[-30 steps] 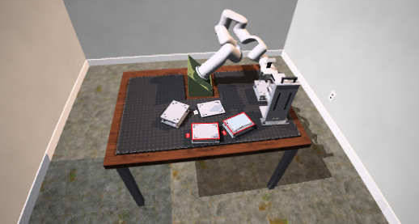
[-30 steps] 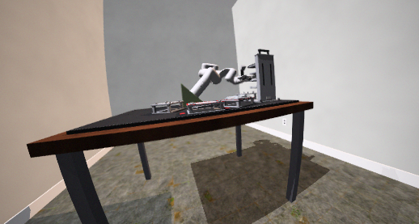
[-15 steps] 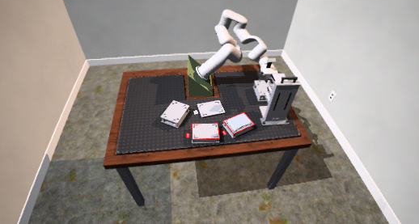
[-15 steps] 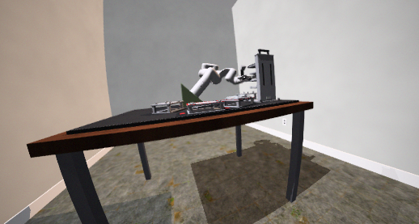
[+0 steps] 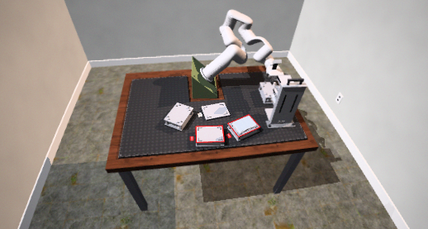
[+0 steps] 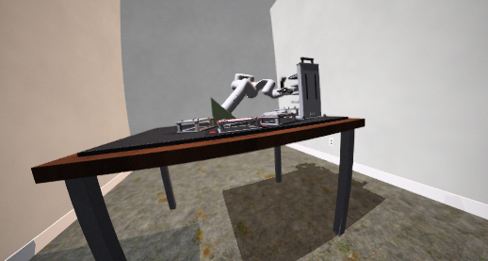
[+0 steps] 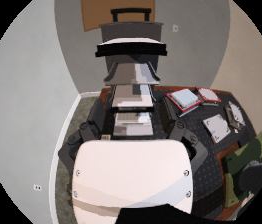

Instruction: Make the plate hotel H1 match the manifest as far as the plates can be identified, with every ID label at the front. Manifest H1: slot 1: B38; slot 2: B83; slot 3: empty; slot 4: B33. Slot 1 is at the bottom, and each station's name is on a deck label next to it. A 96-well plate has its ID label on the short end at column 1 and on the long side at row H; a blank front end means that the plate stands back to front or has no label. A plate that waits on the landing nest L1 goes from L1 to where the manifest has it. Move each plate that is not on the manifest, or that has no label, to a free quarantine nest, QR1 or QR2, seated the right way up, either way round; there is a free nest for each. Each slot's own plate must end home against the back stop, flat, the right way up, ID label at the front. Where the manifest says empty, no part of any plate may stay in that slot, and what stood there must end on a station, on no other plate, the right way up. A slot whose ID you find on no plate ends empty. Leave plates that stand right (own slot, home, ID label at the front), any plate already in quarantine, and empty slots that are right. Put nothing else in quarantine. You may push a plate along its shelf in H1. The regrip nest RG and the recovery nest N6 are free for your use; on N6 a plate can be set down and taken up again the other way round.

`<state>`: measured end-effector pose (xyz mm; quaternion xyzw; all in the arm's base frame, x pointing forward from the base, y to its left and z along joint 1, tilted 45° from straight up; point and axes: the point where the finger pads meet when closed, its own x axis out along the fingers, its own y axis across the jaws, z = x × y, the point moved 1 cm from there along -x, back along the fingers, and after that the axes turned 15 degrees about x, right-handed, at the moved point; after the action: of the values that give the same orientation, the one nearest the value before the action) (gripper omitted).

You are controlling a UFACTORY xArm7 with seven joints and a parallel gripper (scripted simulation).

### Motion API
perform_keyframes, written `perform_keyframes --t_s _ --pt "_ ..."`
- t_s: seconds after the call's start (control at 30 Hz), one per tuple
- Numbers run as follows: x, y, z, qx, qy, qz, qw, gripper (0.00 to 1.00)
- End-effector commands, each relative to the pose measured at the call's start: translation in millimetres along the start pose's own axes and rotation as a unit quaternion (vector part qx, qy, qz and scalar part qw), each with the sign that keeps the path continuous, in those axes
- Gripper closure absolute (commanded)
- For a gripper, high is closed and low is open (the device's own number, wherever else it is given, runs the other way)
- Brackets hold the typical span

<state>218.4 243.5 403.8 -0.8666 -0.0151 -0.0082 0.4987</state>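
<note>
The plate hotel H1 (image 5: 286, 102) is a dark tower with a handle at the right end of the table; it also shows in the exterior view (image 6: 308, 89). In the wrist view the hotel (image 7: 131, 36) is straight ahead, with white plates on its shelves (image 7: 132, 91). The labels are too small to read. My gripper's large white body (image 7: 131, 179) lies close below the camera, in front of the hotel (image 5: 268, 93). My gripper (image 5: 273, 69) hovers facing the hotel's front. Its fingers stand wide open with nothing between them.
Two red-framed nests (image 5: 210, 135) (image 5: 244, 126) with white tops sit near the table's front edge. A plate on a raised nest (image 5: 178, 116) and a flat white nest (image 5: 216, 111) lie mid-table. A green wedge (image 5: 202, 80) stands by the arm's base.
</note>
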Motion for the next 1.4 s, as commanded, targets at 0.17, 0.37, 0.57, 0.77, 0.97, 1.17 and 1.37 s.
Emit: perform_keyframes --t_s 0.17,0.37,0.57,0.77,0.97,1.17,1.37 --pt "0.1 -0.2 -0.5 0.001 0.0 0.0 1.0 0.0" --pt "-10.6 -0.2 -0.5 0.001 0.0 0.0 1.0 0.0" --pt "-26.6 -0.2 -0.4 0.001 0.0 0.0 1.0 0.0" --pt "-29.9 0.5 2.1 0.001 0.0 0.0 1.0 0.0" --pt "-29.9 4.7 17.5 0.001 0.0 0.0 1.0 0.0" --pt "-29.9 8.8 32.9 0.001 0.0 0.0 1.0 0.0" --pt "-29.8 11.6 43.2 0.001 0.0 0.0 1.0 0.0"
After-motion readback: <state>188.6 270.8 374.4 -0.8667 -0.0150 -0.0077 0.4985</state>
